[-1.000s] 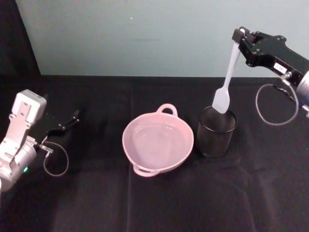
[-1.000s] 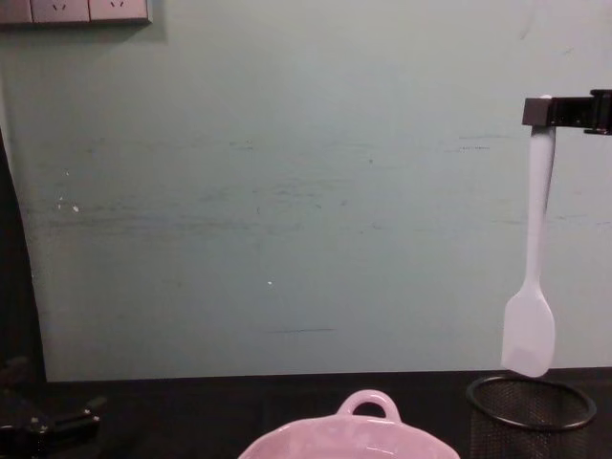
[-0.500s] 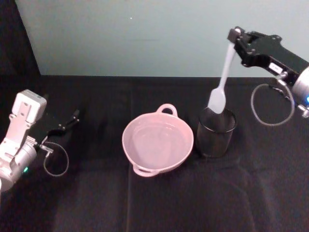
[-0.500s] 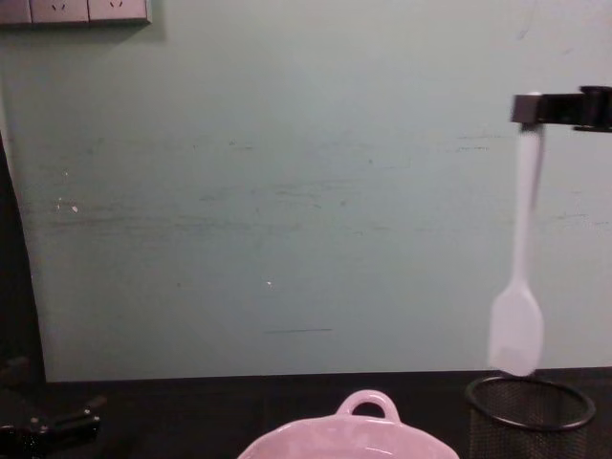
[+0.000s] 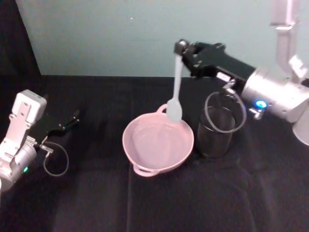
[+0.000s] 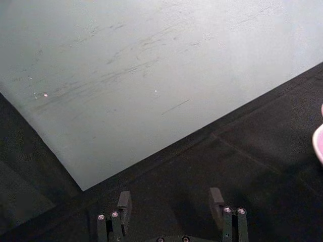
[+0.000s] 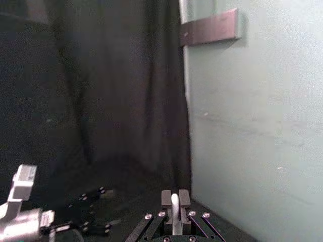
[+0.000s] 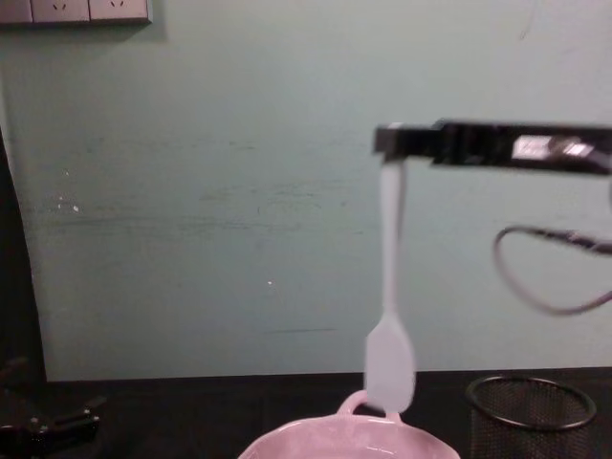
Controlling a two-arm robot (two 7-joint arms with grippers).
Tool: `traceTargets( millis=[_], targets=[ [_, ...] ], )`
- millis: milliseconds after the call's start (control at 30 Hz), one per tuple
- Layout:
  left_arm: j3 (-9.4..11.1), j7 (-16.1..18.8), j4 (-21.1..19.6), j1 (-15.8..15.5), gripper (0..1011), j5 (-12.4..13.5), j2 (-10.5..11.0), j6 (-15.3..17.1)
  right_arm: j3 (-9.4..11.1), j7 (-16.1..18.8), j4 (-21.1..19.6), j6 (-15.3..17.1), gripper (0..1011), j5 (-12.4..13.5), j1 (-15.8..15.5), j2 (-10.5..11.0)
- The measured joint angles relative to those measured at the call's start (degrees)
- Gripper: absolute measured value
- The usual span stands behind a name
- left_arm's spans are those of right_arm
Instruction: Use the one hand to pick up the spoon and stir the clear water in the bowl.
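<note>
Head looks down, chest level; both share the bowl (image 5: 140,145).

In the chest view the spoon (image 8: 390,316) is blurred, its outline soft; its head hides part of the bowl's (image 8: 306,443) loop handle. That view's bottom edge cuts off the bowl below its rim and the cup (image 8: 531,442) below its mouth. In the right wrist view just a stub of spoon handle shows between the right gripper's (image 7: 175,199) fingers.
</note>
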Motion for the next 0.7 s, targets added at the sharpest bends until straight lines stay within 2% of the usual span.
traceTargets(
  millis=[100, 233, 467, 700],
  targets=[
    [0.0, 0.0, 0.0, 0.0, 1011, 0.0, 0.0, 0.0, -2.1, 1.6, 2.7, -1.1, 94, -1.2, 0.7, -1.7],
    [0.0, 0.0, 0.0, 0.0, 1011, 0.0, 0.0, 0.0, -3.7, 3.0, 5.1, -2.3, 94, -2.2, 0.8, -3.1],
    [0.0, 0.0, 0.0, 0.0, 1011, 0.0, 0.0, 0.0, -5.1, 4.7, 7.1, -4.0, 94, -3.7, -0.2, -4.2],
    [0.0, 0.0, 0.0, 0.0, 1011, 0.0, 0.0, 0.0, -5.9, 5.6, 8.9, -4.4, 94, -4.5, -0.4, -5.6]
  ],
)
